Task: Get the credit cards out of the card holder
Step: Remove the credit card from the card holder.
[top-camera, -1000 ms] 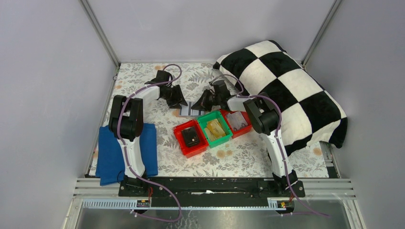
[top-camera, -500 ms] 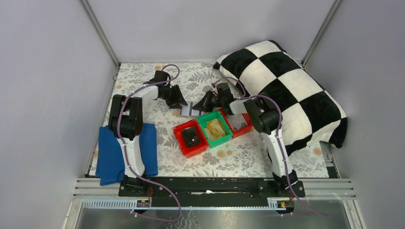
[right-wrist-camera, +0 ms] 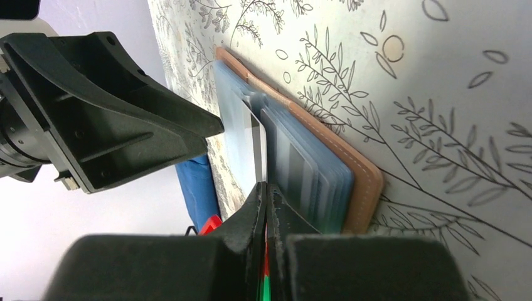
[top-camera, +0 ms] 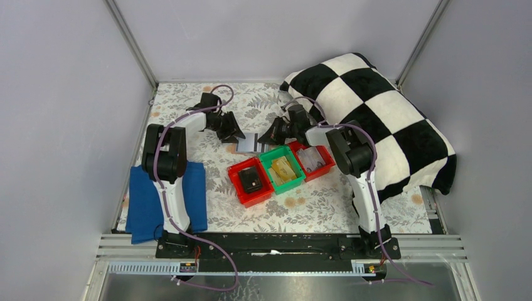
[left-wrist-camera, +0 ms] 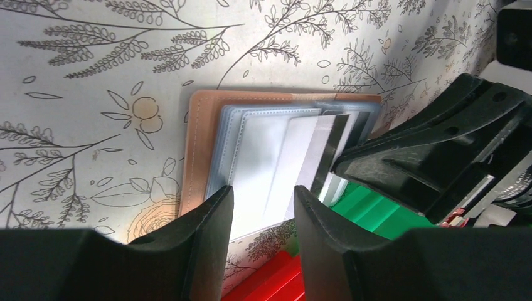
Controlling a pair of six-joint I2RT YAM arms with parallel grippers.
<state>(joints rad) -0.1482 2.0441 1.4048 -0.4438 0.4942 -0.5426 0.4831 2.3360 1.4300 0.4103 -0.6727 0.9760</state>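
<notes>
Card holder (left-wrist-camera: 202, 157) lies open on surface (left-wrist-camera: 94, 94); left claw (left-wrist-camera: 262, 207), spread, apparently pins it down; right claw (right-wrist-camera: 264, 187), pressed together, pinches credit card (left-wrist-camera: 313, 150) edge to draw it out.

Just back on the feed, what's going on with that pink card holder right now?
The salmon-pink leather-like card holder lies open on the floral table, its clear sleeves fanned out. The right gripper has its jaws shut, apparently pinching the edge of a white card with a black stripe that sticks partway out of a sleeve. The left gripper sits over the holder's other side, jaws apart, gripping nothing; whether it presses down is unclear.
</notes>
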